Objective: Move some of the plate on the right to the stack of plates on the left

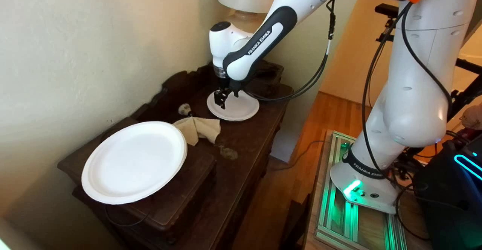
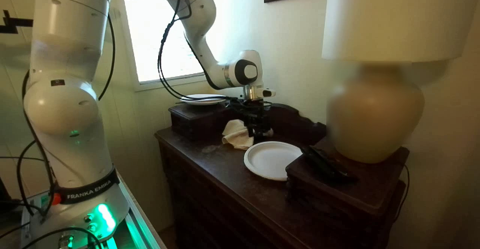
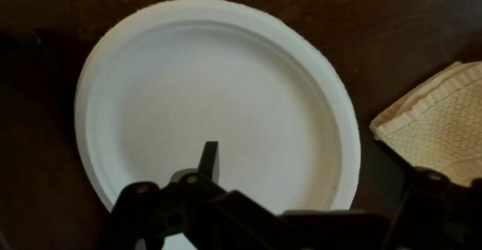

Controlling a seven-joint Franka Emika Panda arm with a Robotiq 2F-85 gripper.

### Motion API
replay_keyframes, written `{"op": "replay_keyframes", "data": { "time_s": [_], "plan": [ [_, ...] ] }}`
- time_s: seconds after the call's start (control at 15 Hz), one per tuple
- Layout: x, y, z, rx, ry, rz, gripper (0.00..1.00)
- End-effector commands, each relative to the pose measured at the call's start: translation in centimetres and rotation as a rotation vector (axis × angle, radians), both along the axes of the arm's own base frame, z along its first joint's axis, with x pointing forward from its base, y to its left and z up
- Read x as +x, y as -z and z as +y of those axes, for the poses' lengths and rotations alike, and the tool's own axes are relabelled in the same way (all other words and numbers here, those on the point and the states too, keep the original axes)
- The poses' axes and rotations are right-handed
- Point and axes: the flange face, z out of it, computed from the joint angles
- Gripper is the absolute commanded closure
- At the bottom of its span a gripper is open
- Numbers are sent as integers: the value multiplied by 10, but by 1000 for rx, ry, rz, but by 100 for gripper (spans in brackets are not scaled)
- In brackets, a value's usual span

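Wrist view: the pincer [image 3: 296,154] is spread across the rim of the small white plate [image 3: 222,95], which could be bent by misaligned descent.

Dark dresser [image 2: 225,170], pale wall [image 1: 75,54], likely window [image 2: 146,35]

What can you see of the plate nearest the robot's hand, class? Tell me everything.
The plate is round, white and matt, perhaps pressed paper, with a shallow well and raised rim. It lies flat, face up, on the dresser, perhaps atop others, since its edge looks doubled. The cloth lies apart from it. The open hand appears to straddle its rim from above; it is not touching the plate.
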Motion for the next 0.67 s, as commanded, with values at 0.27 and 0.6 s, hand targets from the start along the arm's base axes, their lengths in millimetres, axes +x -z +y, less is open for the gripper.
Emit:
{"op": "replay_keyframes", "data": {
  "time_s": [0.27, 0.6],
  "plan": [
    [41, 44, 3, -49, 39, -54, 0],
    [56, 50, 8, -68, 31, -63, 4]
  ]
}}
